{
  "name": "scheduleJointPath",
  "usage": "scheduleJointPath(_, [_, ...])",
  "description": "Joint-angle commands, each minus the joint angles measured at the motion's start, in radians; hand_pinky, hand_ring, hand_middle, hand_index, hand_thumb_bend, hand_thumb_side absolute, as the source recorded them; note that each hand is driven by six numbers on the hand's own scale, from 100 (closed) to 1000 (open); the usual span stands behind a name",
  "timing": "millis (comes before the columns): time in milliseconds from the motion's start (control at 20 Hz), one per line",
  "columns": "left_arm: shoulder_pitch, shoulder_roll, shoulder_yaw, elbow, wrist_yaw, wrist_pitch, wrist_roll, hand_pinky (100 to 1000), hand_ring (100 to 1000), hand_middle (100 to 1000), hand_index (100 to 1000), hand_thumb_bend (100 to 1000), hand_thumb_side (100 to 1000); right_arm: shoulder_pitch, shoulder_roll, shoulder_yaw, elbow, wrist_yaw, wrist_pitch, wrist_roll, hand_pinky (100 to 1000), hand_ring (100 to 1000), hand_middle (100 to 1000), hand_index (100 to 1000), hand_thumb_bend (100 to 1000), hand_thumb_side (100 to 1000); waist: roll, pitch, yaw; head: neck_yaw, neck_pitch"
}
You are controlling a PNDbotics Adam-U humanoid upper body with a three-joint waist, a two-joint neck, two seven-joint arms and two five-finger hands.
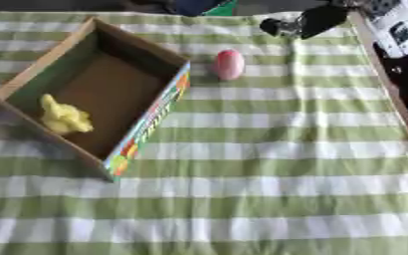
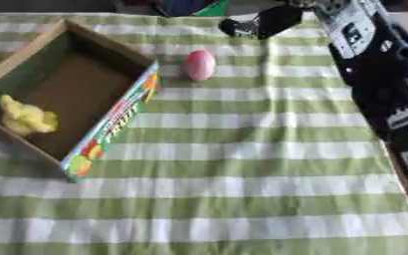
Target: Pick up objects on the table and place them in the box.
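We see bare green-and-white striped cloth (image 1: pixel 268 199) across the whole near part of the table, with nothing on it to collect.

Further back on the left stands the open brown cardboard box with a colourful printed side (image 1: pixel 147 122). Inside it, against its near-left wall, lies one lumpy yellow soft toy (image 1: pixel 64 117); the rest of its floor is bare.

Just beyond the box's far-right corner, apart from it, rests the smooth pink egg-shaped object (image 1: pixel 229 63), the one thing left on the cloth.

At the top edge hangs our black right hand (image 2: pixel 268 22), well beyond the egg. Its fingers are set wide open. Our left hand is out of sight.

We judge the rounded egg could roll away if nudged, or slip from a poorly centred grasp; a low carry might also clip the box's wall.
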Motion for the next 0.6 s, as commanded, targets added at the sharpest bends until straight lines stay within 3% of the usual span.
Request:
scheduleJointPath(50, [-0.009,0.009,0.004,-0.022,0.001,-0.004,-0.003,553,735,664,728,100,982,-0.015,-0.021,-0.009,0.022,0.016,-0.023,0.034,833,893,886,1000,263,824,0.005,-0.014,0.003,-0.008,-0.012])
scheduleJointPath(600, [-0.015,0.005,0.003,-0.022,-0.001,-0.007,-0.011,553,736,665,729,100,979,-0.040,0.036,-0.005,0.121,0.092,-0.040,0.055,834,893,886,1000,277,837,0.010,0.002,0.016,-0.015,-0.027])
